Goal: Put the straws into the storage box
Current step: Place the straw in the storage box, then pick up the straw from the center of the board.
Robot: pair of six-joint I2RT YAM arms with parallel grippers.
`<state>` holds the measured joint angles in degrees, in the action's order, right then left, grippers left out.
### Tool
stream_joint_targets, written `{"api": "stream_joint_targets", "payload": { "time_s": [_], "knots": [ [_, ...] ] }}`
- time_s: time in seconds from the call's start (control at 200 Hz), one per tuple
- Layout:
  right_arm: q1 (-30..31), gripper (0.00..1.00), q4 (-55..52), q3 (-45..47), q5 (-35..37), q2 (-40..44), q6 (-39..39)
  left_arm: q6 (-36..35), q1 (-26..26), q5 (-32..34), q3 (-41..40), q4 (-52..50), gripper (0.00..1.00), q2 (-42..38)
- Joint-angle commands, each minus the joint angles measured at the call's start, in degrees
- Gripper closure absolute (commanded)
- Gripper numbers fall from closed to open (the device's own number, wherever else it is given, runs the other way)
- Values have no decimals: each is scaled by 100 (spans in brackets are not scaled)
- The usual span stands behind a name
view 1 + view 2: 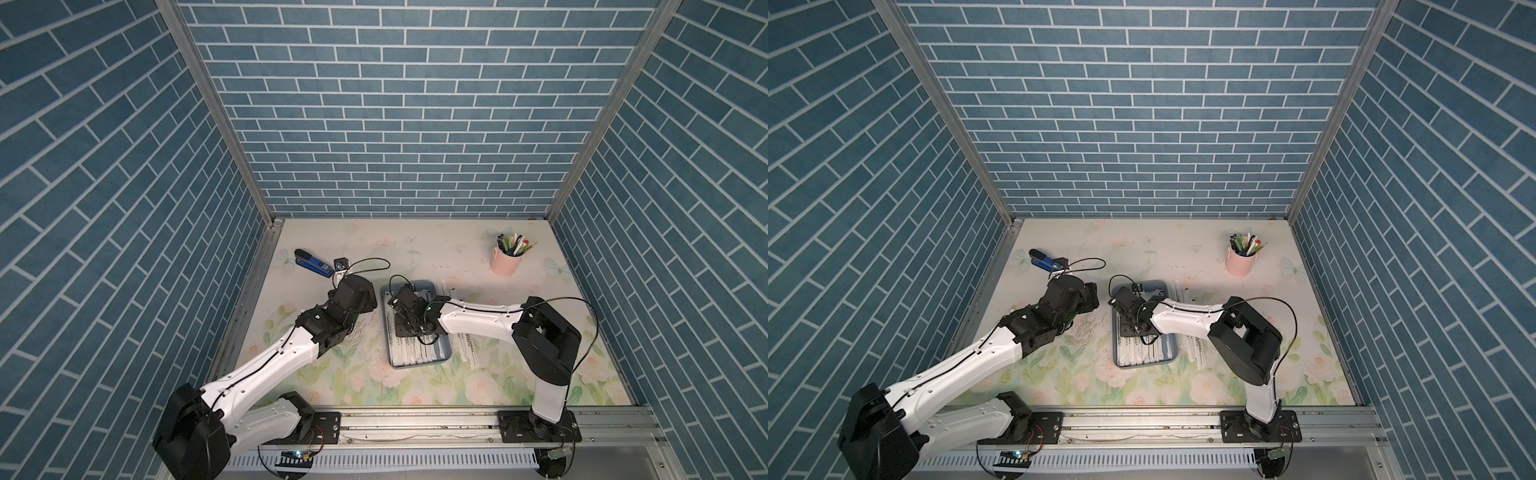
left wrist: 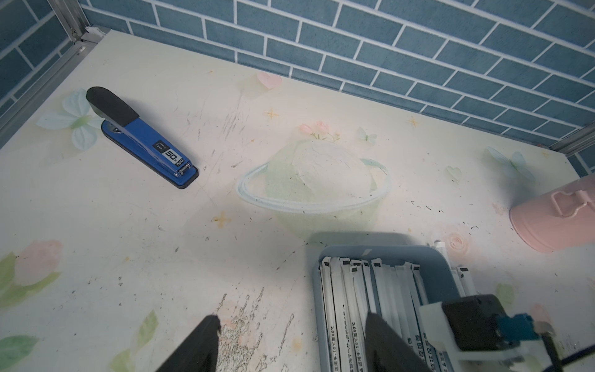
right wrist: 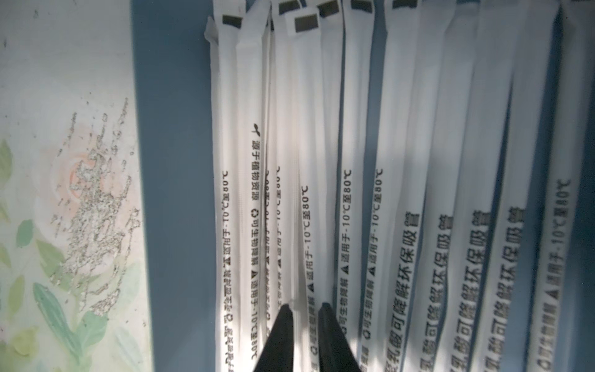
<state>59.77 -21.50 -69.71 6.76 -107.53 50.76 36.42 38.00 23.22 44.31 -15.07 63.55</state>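
The storage box [image 1: 420,366], a shallow blue-grey tray, lies mid-table and holds several white-wrapped straws [image 1: 415,354] side by side; both top views show it [image 1: 1144,366]. More straws [image 1: 467,347] lie loose on the table to its right. My right gripper [image 3: 306,305] is down inside the box [image 3: 174,161], its jaws slightly open with one straw [image 3: 309,225] lying between the tips among the others. My left gripper [image 2: 291,317] hovers open and holds nothing. It is just left of the box, with both fingers over the bare table.
A blue-and-black stapler [image 1: 313,264] lies at the back left. A pink cup [image 1: 505,262] of coloured pens stands at the back right. The floral table top is scuffed left of the box. Brick-pattern walls close in three sides.
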Motion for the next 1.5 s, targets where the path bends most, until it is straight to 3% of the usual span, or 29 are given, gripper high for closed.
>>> {"api": "stream_joint_targets", "payload": {
  "time_s": [0.0,0.3,0.485,0.69,0.96,1.22,1.495],
  "knots": [
    [-27,80,-84,-156,7,131,12,-56,-29,3,-50,36,26,14],
    [-449,74,-637,-48,264,1087,-320,-230,-21,-121,136,17,33,190],
    [-1283,81,-1120,727,349,2154,-1002,-388,126,-432,199,305,35,295],
    [-2073,85,-1506,1598,105,2728,-1893,-281,507,-699,249,504,32,754],
    [-2550,87,-1163,2391,-269,2800,-2327,-75,1142,-846,85,589,29,1121],
    [-2730,82,-829,2578,-716,2610,-2587,-397,1263,-1766,-149,1229,28,1104],
    [-2731,81,-568,2669,-929,2382,-2650,-425,1300,-1791,-6,1243,28,1308]
  ]
}}
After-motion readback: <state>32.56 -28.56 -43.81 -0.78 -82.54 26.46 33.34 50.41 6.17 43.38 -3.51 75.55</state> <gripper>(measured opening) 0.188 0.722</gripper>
